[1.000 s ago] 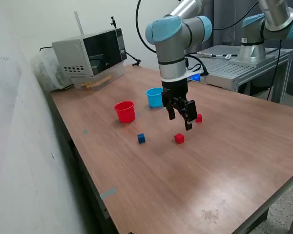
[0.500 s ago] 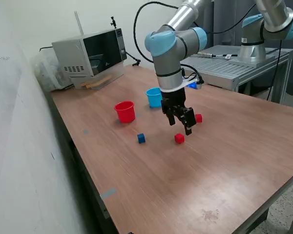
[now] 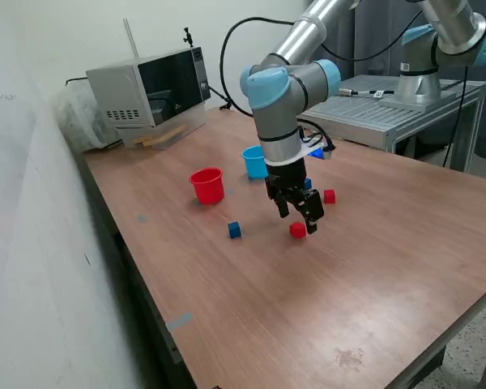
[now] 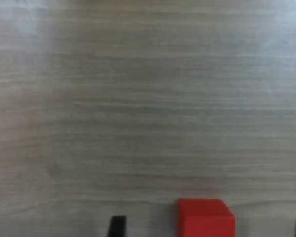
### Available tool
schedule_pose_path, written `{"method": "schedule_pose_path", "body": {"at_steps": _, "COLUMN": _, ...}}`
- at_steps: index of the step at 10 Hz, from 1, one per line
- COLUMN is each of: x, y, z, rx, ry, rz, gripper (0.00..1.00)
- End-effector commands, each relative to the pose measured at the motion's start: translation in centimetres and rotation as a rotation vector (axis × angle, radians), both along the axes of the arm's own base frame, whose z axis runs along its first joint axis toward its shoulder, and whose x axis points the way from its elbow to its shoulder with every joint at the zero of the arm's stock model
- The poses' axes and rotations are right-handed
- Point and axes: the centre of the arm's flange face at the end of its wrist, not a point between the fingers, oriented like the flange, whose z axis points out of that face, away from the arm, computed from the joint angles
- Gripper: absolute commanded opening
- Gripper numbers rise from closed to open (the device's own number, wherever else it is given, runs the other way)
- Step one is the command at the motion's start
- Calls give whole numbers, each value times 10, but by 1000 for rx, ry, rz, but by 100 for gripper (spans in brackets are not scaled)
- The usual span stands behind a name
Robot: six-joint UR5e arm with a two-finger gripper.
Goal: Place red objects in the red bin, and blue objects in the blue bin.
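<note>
A microwave (image 3: 150, 91) is standing at the far end of the surface (image 3: 308, 308). The red cup (image 3: 207, 185) and blue cup (image 3: 256, 161) are standing near each other. The arm is reaching down, its end effector (image 3: 297, 220) spread just above a red cube (image 3: 297, 231); another red cube (image 3: 330, 196) and a blue cube (image 3: 234, 230) are lying apart.

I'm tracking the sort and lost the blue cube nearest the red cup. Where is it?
In the exterior view the dark blue cube sits alone on the table, just in front of the red cup and to the view's left of the pincer.
</note>
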Motion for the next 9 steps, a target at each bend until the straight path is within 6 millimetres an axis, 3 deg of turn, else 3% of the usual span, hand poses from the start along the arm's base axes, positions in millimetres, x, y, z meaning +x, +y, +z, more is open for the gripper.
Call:
{"method": "schedule_pose_path", "body": {"at_steps": 1, "x": -2, "y": -1, "z": -8, "rx": -1, "ry": 14, "rz": 12, "gripper": 0}}
{"method": "schedule_pose_path", "body": {"at_steps": 7, "x": -6, "y": -2, "z": 1, "rx": 12, "ry": 44, "rz": 43, "gripper": 0}}
{"method": "schedule_pose_path", "body": {"at_steps": 8, "x": -8, "y": 8, "z": 20, "rx": 65, "ry": 71, "rz": 42, "gripper": 0}}
{"method": "schedule_pose_path", "body": {"at_steps": 9, "x": -9, "y": 31, "z": 48, "rx": 159, "ry": 106, "rz": 26, "gripper": 0}}
